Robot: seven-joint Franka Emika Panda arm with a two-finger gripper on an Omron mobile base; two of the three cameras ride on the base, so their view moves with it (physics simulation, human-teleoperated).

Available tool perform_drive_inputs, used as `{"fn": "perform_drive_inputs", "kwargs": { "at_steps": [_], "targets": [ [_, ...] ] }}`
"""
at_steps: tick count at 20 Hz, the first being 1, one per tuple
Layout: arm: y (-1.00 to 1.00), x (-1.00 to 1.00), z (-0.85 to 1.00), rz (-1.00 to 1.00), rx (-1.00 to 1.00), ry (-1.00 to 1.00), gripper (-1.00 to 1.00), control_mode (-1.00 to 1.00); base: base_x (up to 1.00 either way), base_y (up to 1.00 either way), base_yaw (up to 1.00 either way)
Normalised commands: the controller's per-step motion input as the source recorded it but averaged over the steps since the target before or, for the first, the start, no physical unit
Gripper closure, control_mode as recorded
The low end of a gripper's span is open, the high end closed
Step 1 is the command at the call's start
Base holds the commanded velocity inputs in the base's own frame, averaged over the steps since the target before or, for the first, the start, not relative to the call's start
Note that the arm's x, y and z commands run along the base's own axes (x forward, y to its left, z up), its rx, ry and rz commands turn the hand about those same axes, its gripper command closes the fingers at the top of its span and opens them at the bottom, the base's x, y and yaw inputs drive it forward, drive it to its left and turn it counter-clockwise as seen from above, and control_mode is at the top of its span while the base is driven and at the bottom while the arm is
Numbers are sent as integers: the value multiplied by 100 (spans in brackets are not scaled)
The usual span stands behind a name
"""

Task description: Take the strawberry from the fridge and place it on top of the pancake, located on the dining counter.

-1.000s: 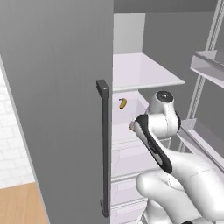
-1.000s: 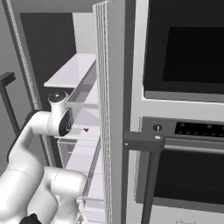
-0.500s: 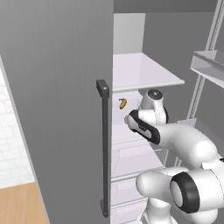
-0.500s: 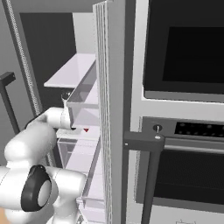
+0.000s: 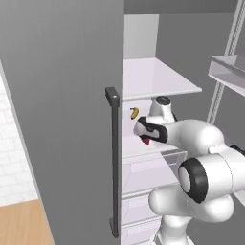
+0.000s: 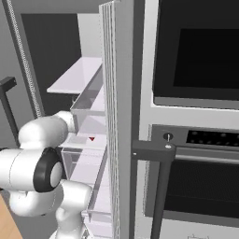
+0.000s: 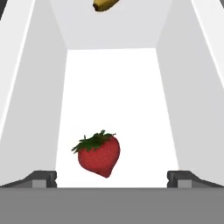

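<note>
The fridge (image 5: pixel 62 95) stands open, its grey door and dark bar handle (image 5: pixel 114 162) at the left. The strawberry (image 7: pixel 99 154), dark red with a green cap, lies on a white shelf (image 7: pixel 113 96) just ahead of my open gripper (image 7: pixel 112 179), a little left of centre between the fingertips (image 7: pixel 41 178). From the left base view, the gripper (image 5: pixel 142 136) hovers right over the strawberry (image 5: pixel 145 140). The right base view has the strawberry (image 6: pixel 92 138) as a small red speck on the shelf. Nothing is held. The pancake and the dining counter are out of view.
A small yellow banana (image 5: pixel 134 113) shows further back, above the same shelf, also seen as the banana (image 7: pixel 105 4). White side walls close in the shelf. A clear door bin (image 6: pixel 91 100) hangs on the right door. A built-in oven (image 6: pixel 196 154) stands right of the fridge.
The hand has moved left and deeper into the fridge, down toward the strawberry. The arm's elbow has swung forward into the lower part of both base views. The jaws stayed open.
</note>
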Motion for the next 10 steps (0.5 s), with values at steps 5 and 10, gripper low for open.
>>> {"fn": "perform_drive_inputs", "kwargs": {
  "at_steps": [5, 10],
  "targets": [
    [13, 18, -53, 0, 0, 4, -100, -100, 0, 0, 0],
    [21, 4, -31, 0, 0, 0, -100, -100, 0, 0, 0]
  ]
}}
